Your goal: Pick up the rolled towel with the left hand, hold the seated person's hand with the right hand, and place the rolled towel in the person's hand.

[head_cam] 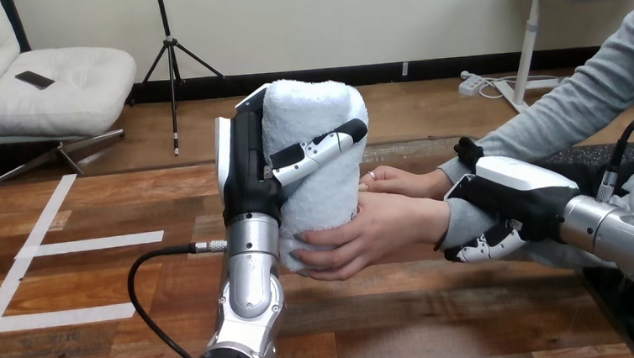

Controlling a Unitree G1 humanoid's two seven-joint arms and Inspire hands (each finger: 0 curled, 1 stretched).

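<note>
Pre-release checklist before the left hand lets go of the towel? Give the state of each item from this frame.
1. Left hand curled round the rolled towel: ok.
2. Towel upright and rolled, not unravelling: ok.
3. Person's nearer hand cupped round the towel's lower part: ok.
4. Person's farther hand with fingertips at the towel's side: ok.
5. Right hand curled round the person's wrist: ok.
6. Person's grip alone firm enough to bear the towel: cannot tell.
</note>
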